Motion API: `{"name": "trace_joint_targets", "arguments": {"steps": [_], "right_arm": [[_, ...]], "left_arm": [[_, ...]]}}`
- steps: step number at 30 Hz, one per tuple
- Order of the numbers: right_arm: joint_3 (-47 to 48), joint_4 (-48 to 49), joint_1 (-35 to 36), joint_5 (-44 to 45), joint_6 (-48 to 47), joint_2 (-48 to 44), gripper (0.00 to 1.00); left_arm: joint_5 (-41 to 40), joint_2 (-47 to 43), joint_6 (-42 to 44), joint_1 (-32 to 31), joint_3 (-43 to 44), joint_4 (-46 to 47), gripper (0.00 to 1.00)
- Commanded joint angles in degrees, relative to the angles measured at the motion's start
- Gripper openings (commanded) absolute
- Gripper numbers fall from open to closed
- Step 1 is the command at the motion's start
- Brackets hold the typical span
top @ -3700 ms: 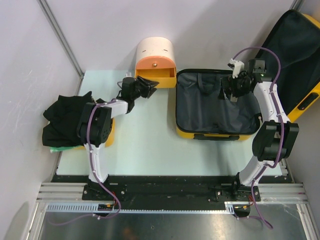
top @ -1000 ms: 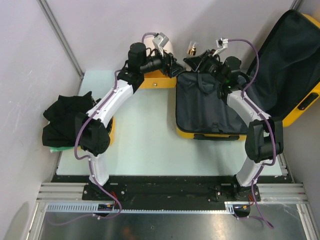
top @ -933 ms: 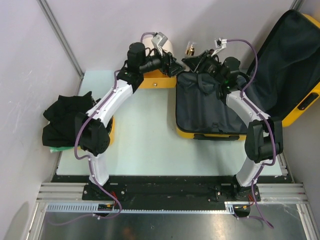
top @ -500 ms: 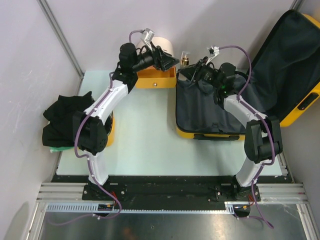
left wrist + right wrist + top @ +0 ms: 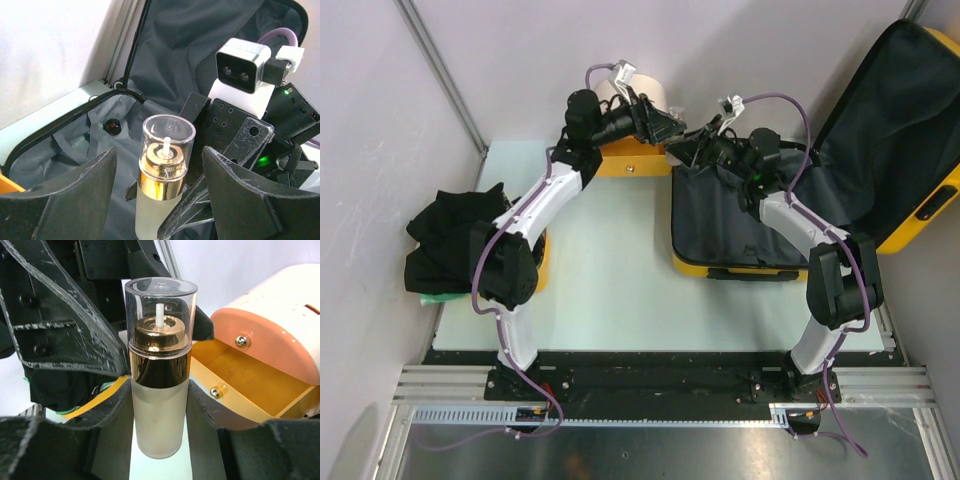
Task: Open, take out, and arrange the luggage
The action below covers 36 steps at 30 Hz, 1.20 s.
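Observation:
The luggage (image 5: pixel 682 264) lies open on the table's right half, dark lining up, with its lid (image 5: pixel 910 100) leaning against the wall. My right gripper (image 5: pixel 159 410) is shut on a frosted bottle (image 5: pixel 159 410) with a gold collar and clear cap, held upright in the air between the luggage's back left corner and the orange drawer. My left gripper (image 5: pixel 160 152) faces it, open. Its fingers (image 5: pixel 75 195) stand on either side of the bottle (image 5: pixel 162 175) near the cap, with a gap on each side. From above, the two grippers meet (image 5: pixel 682 138) and hide the bottle.
A cream-and-orange container (image 5: pixel 632 105) stands at the back, its drawer (image 5: pixel 245 380) pulled open beside the bottle. Black clothes (image 5: pixel 445 245) are heaped over a yellow tub at the left edge. A small round black object (image 5: pixel 112 127) lies on the luggage lining.
My right gripper has carried the bottle left, off the luggage's back edge toward the drawer. My left gripper has stayed facing it, and its jaws are closing around the bottle.

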Motion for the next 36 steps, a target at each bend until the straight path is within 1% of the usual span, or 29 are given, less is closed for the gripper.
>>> {"name": "trace_joint_targets", "arguments": {"steps": [1,3,6,8,11,12,13,14,15,16,17,18,19,20,21,22,23,25,26,27,28,29,30,31,32,35,36], "right_arm": [[0.90,4.80,0.66,1.10,-0.98,-3.44,0.00],[0.90,4.80,0.57,1.89,-0.71,-3.79,0.00],[0.90,4.72,0.57,2.15,-0.89,-4.05,0.00],[0.90,4.72,0.40,2.33,-0.71,-4.32,0.00],[0.90,4.46,0.57,1.80,-0.80,-4.41,0.00],[0.90,4.28,0.31,1.63,-0.98,-4.41,0.00],[0.90,4.10,0.13,1.02,-0.89,-4.32,0.04],[0.90,3.49,-0.04,0.75,-0.80,-4.23,0.10],[0.90,3.14,-0.48,0.49,-0.89,-4.23,0.18],[0.90,2.18,-0.75,-0.39,-1.33,-4.23,0.39],[0.90,1.30,-1.10,-0.74,-1.68,-4.32,0.51],[0.90,0.33,-1.54,-1.10,-2.20,-4.75,0.63],[0.90,-2.81,-2.24,-2.06,-4.65,-5.02,0.80],[0.90,-4.93,-2.59,-2.41,-6.24,-5.54,0.89],[0.98,-7.04,-3.03,-2.77,-8.17,-6.07,0.94],[0.81,-11.67,-3.90,-3.29,-11.58,-7.12,0.97],[0.81,-13.98,-4.43,-3.47,-13.27,-7.65,0.98],[0.72,-18.90,-6.36,-3.56,-14.77,-8.88,1.00],[0.55,-19.88,-7.16,-3.73,-15.21,-9.15,1.00],[0.46,-20.59,-7.77,-4.00,-15.30,-9.41,1.00],[0.46,-21.81,-8.56,-4.26,-15.48,-9.76,1.00],[0.37,-22.35,-9.79,-4.61,-16.35,-9.94,1.00],[0.28,-22.88,-10.41,-4.79,-17.06,-10.20,1.00],[0.28,-24.01,-10.76,-4.62,-18.02,-10.47,1.00],[0.28,-24.63,-11.38,-4.53,-19.68,-11.08,1.00],[0.02,-26.04,-12.17,-4.00,-21.02,-11.61,1.00],[-0.16,-26.39,-12.35,-4.26,-21.10,-11.70,1.00]], "left_arm": [[1.14,-0.13,-1.85,-1.01,-1.31,2.36,0.73],[0.52,-0.30,-1.41,-0.93,-2.63,2.36,0.71],[-0.62,-0.57,-1.49,-0.75,-3.86,2.36,0.64],[-1.33,-0.57,-1.67,-0.66,-4.74,2.36,0.63],[-1.68,-0.83,-1.32,-0.58,-5.27,2.36,0.48],[-1.77,-0.83,-0.71,-0.49,-5.18,2.27,0.38],[-1.77,-0.75,-0.36,-0.31,-4.92,2.27,0.31],[-1.86,-0.66,0.78,-0.14,-4.22,2.18,0.23],[-1.77,-0.57,1.48,0.04,-3.69,2.01,0.11],[-1.86,-0.48,2.36,0.56,-2.64,1.13,0.05],[-2.81,-0.40,4.28,0.83,-2.02,0.34,0.00],[-3.17,-0.13,5.70,1.27,-1.23,-0.71,0.00],[-3.35,0.13,7.54,1.97,1.30,-4.11,0.00],[-3.79,1.00,12.43,2.32,2.98,-6.67,0.00],[-4.83,1.45,15.44,2.59,4.82,-9.48,0.00],[-4.93,2.15,18.42,2.94,8.23,-14.73,0.00],[-5.28,3.20,25.76,3.03,9.83,-18.17,0.00],[-9.31,3.74,33.36,3.12,12.47,-25.03,0.00],[-10.28,3.82,40.27,3.03,12.75,-26.46,0.00],[-12.21,4.09,43.91,3.03,13.01,-29.26,0.00],[-12.92,4.17,47.60,2.85,13.45,-30.41,0.00],[-13.71,4.44,55.55,2.59,13.80,-32.08,0.00],[-15.98,4.61,59.90,2.41,13.80,-34.71,0.00],[-17.22,4.62,63.77,1.89,13.54,-35.43,0.00],[-18.37,4.62,69.90,1.71,13.28,-35.87,0.00],[-21.01,5.49,77.66,1.36,13.10,-37.46,0.00],[-21.71,6.02,79.08,1.27,13.19,-37.37,0.00]]}}
